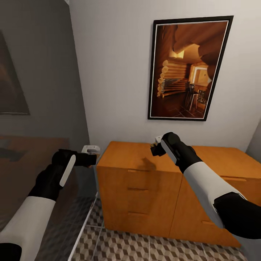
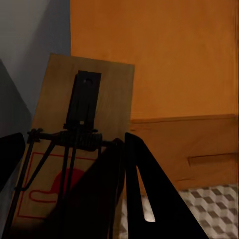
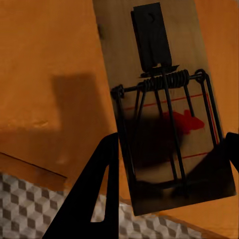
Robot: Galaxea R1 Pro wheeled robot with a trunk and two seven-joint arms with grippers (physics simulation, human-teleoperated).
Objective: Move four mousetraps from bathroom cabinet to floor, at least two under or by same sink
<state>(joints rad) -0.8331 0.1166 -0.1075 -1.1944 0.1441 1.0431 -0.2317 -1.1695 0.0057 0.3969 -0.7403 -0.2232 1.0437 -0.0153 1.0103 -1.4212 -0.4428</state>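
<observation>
The orange-brown cabinet [image 1: 137,188] stands against the white wall, its drawers closed. My right gripper [image 1: 155,148] hovers over the cabinet top, shut on a mousetrap [image 1: 153,149]. In the right wrist view that mousetrap [image 3: 164,64] is a tan board with a black spring bar and a red mouse print, held between the dark fingers [image 3: 99,189] of the gripper [image 3: 169,142] above the cabinet [image 3: 45,59]. My left gripper [image 1: 91,158] is just left of the cabinet's corner. The left wrist view shows it [image 2: 69,144] shut on a second mousetrap [image 2: 84,84]. The cube-patterned bathroom floor [image 1: 145,250] lies below.
A framed picture [image 1: 188,69] of a log interior hangs on the wall above the cabinet. A grey panel [image 1: 36,72] rises at the left, with a white strip [image 1: 85,224] along its base at the floor. Tiled floor lies in front of the cabinet.
</observation>
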